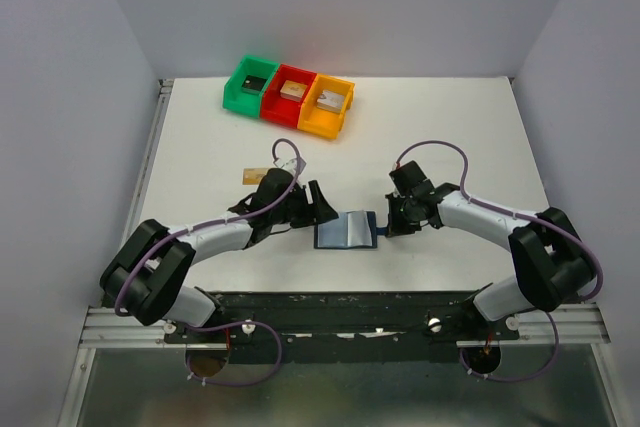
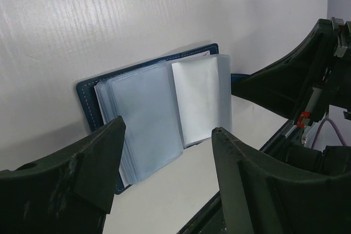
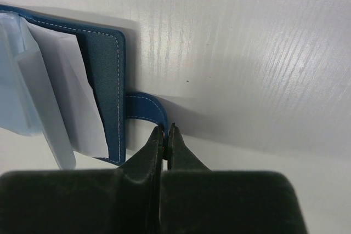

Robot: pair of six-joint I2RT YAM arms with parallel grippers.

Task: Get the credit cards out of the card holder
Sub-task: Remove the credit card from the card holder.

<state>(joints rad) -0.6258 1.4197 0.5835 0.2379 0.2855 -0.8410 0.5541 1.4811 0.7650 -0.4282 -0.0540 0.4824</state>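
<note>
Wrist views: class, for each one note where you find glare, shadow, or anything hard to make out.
Right wrist view: streaky glare on the table; soft shadow right of the card holder and its snap tab; the right claw, shut on that tab, is a dark, near-featureless mass. Left wrist view: the open left claw looms dark in the foreground; the clear sleeves show a pale sheen.

card holder (image 3: 107, 80): navy, white stitching | pockets (image 2: 145, 119): pale blue | green bin (image 1: 250, 84) | red bin (image 1: 291, 93) | orange bin (image 1: 328, 105)
</note>
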